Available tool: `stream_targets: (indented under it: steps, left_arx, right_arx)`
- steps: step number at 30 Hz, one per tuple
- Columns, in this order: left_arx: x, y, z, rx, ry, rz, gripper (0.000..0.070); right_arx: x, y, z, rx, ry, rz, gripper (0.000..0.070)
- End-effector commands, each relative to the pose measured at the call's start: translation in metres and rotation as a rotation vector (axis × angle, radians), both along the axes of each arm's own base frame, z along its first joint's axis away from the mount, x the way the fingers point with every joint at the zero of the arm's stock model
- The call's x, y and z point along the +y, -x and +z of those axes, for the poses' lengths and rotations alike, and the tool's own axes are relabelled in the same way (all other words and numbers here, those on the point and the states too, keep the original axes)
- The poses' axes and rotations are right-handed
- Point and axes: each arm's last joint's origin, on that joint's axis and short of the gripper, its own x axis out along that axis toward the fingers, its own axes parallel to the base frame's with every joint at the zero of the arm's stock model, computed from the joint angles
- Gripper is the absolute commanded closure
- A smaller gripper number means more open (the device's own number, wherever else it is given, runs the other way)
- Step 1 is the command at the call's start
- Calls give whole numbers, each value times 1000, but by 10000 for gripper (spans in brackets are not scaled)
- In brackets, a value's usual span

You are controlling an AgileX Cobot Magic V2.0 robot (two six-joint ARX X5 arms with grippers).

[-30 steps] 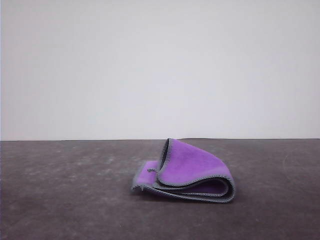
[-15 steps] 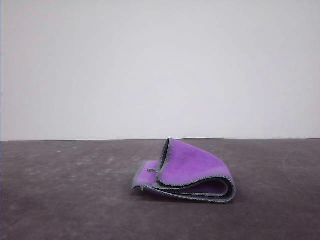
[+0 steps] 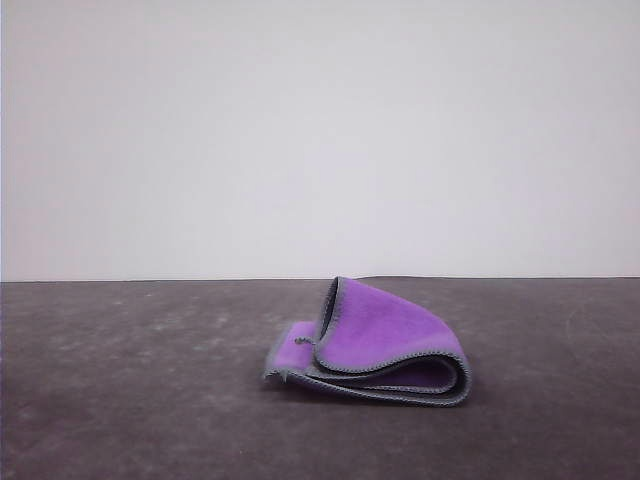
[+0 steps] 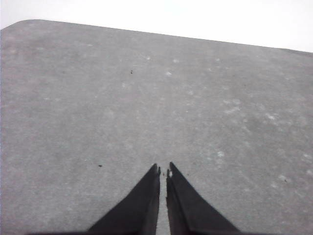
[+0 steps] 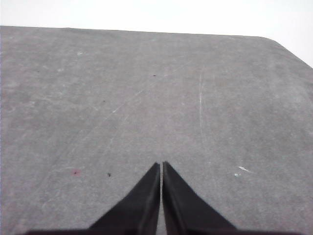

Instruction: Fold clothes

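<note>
- The left gripper (image 4: 163,169) hangs over bare table (image 4: 98,98), its two dark fingers drawn almost together, a sliver of a gap between the tips, holding nothing.
- The right gripper (image 5: 161,164) has its two fingers pressed tip to tip above the same grey surface, also with nothing in its grasp.
- One cloth (image 3: 385,340) lies folded in loose layers on the table, a little right of centre, purple face outward, grey stitched edging along the folds, apart from both grippers.
</note>
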Motion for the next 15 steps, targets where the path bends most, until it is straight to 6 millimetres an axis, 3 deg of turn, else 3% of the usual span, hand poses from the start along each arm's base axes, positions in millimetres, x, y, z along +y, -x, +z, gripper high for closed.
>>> stream_targets:
  steps: [1,15]
  left_arx:
    - [0,-1,-7,24,4,3,689]
    - [0,-1,-7,24,4,3,689]
  right_arx:
    - [0,-1,-2,-1,-3,-5,700]
    - [0,-1,1,-32,-2,-5,700]
